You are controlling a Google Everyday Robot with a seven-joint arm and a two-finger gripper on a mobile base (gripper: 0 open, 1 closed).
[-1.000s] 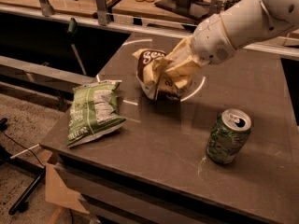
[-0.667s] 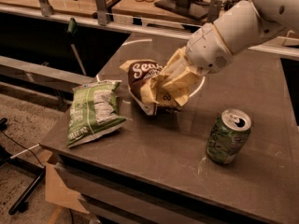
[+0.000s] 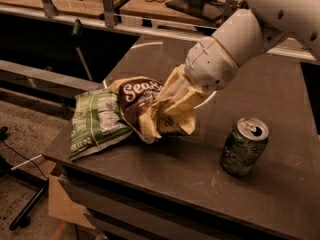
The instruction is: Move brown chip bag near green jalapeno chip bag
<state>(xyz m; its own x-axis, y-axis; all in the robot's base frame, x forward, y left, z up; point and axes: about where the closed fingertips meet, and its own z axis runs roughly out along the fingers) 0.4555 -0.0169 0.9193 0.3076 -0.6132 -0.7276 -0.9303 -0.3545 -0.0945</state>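
Observation:
The brown chip bag, dark brown and cream-yellow with white script lettering, is crumpled near the table's front left. My gripper is opening at its right side, the cream fingers letting go of the foil. The bag's left edge touches and slightly overlaps the green jalapeno chip bag, which lies flat at the table's left front corner, its white label panel facing up.
A green soda can stands upright at the front right of the dark table. The table's front edge is close below the bags. A rail with posts runs behind. The floor drops off at left.
My gripper has carried the brown chip bag left and toward the front, from the table's middle to right against the green bag. The green bag has shifted slightly left; the can has not moved.

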